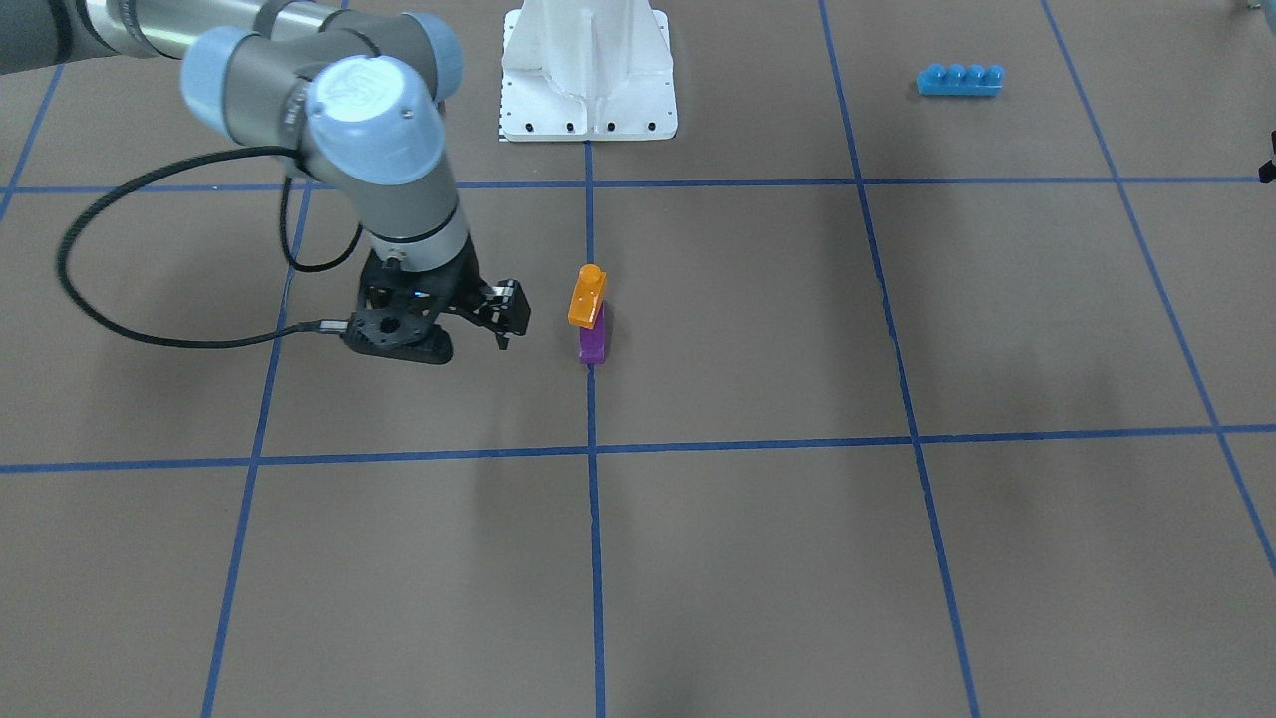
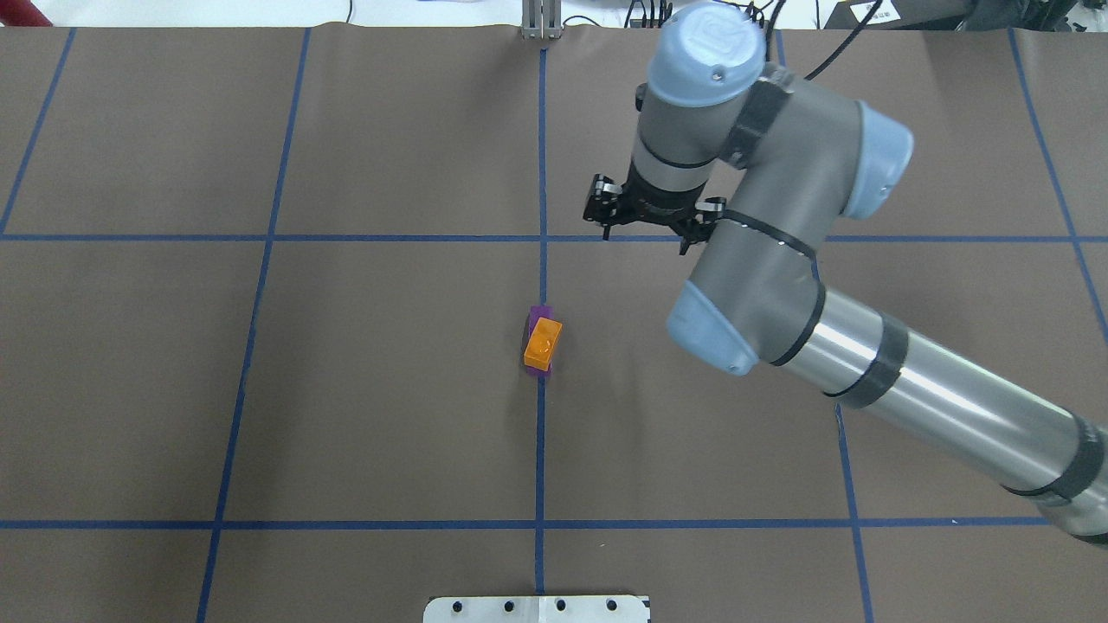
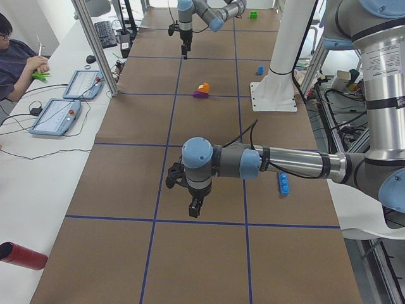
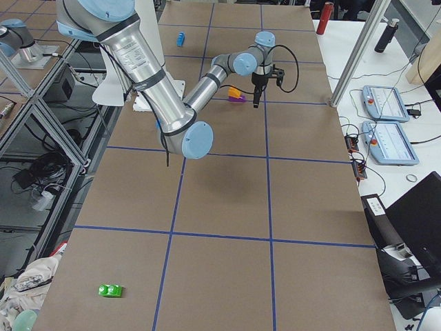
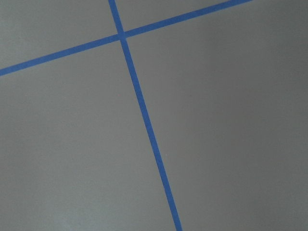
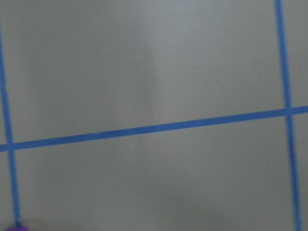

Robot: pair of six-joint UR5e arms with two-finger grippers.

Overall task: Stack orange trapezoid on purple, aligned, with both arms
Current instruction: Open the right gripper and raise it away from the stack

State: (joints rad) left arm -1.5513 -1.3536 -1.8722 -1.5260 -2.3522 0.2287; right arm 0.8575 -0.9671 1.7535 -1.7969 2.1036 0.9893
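Note:
The orange trapezoid (image 1: pixel 587 296) sits on top of the purple block (image 1: pixel 592 344) on the centre tape line, and no gripper touches the stack. From overhead the orange trapezoid (image 2: pixel 543 343) covers most of the purple block (image 2: pixel 538 316), slightly offset toward me. My right gripper (image 1: pixel 439 339) hovers well above the table beside the stack, apart from it, and looks open and empty; overhead the right gripper (image 2: pixel 645 240) is beyond the stack and to the right. My left gripper (image 3: pixel 195 208) hangs over bare table far from the stack, and I cannot tell whether it is open. A purple sliver (image 6: pixel 17 228) shows in the right wrist view.
A long blue four-stud brick (image 1: pixel 959 80) lies near my left side. A small blue block (image 3: pixel 260 69) sits by the white base pedestal (image 1: pixel 588 90). A green block (image 4: pixel 110 290) lies at the far right end. An operator sits beside the table.

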